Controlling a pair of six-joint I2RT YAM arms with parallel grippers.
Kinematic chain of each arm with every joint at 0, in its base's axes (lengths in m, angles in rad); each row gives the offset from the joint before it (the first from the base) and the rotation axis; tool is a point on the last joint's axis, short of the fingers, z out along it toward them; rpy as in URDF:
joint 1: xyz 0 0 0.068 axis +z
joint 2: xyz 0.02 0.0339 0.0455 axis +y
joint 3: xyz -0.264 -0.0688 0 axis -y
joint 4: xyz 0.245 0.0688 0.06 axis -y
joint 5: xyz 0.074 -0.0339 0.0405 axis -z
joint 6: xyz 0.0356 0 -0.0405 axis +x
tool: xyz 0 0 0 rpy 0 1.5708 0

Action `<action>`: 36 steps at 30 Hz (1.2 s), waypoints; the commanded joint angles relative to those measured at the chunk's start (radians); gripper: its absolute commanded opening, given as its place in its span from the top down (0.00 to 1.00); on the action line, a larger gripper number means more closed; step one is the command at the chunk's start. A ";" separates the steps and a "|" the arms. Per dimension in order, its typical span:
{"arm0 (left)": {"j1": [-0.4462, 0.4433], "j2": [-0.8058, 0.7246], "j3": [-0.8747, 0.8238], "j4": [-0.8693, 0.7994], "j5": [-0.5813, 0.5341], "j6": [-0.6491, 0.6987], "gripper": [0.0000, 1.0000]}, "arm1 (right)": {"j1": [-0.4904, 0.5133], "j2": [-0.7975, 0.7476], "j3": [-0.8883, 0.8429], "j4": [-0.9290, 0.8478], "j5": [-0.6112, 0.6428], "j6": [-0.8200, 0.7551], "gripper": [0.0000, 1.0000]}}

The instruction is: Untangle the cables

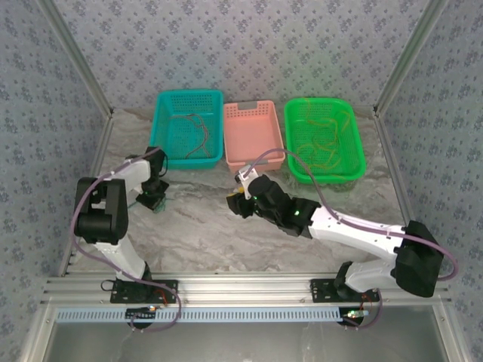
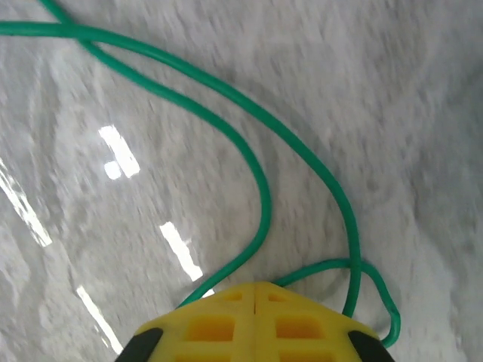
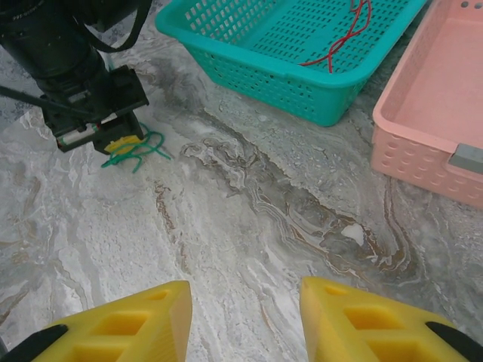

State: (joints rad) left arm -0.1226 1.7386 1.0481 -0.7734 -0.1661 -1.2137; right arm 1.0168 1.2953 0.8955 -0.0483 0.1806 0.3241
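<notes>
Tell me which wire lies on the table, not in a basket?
The green wire, pinched by the left gripper; the red wire and yellow wire lie in baskets.

A thin green cable (image 2: 261, 177) lies in loose, crossing loops on the marbled worktop (image 2: 407, 105), its near bend tucked under the closed left tool (image 2: 255, 286). A thin red cable (image 3: 332, 54) curls inside the teal plastic basket (image 3: 226, 47). Pale yellow-orange cables (image 1: 321, 143) sprawl tangled in the green plastic basket (image 1: 317, 102).

No text, number, brand or sign is legible on any surface.
Pale strip (image 3: 75, 137) on the black body of the left gripper (image 3: 123, 145), right wrist view: too small to read.
Small dark board (image 1: 143, 311) on the front rail (image 1: 249, 313), top view: markings unreadable.
</notes>
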 commanded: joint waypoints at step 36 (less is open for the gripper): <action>-0.011 -0.351 -0.166 -0.023 0.116 -0.105 0.64 | -0.034 0.752 0.468 -0.146 -0.347 -0.338 0.41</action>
State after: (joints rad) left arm -0.1745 1.3659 0.8871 -0.8158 -0.1345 -1.3750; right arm 0.9752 1.9999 1.3048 -0.0963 -0.1936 0.0532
